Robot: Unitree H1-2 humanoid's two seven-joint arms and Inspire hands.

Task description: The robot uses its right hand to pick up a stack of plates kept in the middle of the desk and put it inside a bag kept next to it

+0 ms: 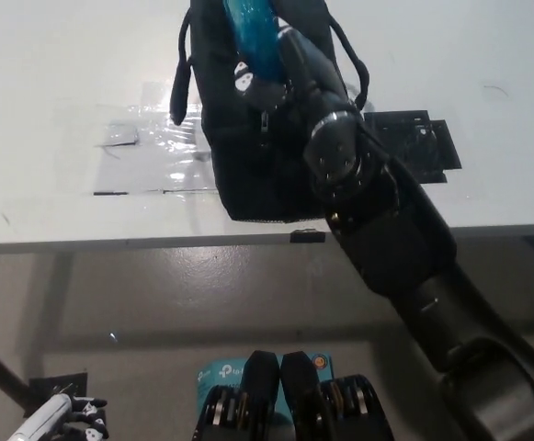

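A black bag (248,138) with a loop handle stands at the front middle of the white desk (55,83). The blue stack of plates (250,32) pokes out of the bag's open top, mostly sunk inside. My black right hand (271,69) is over the bag's mouth, shut on the plates, and its arm crosses the bag's right side. The white left hand (60,418) rests low at the bottom left, below the desk; its fingers are too small to read.
Clear tape or film (156,152) is stuck to the desk left of the bag. A flat black mat (414,142) lies to the bag's right. The desk's front edge (110,243) runs just below the bag, with grey floor beneath.
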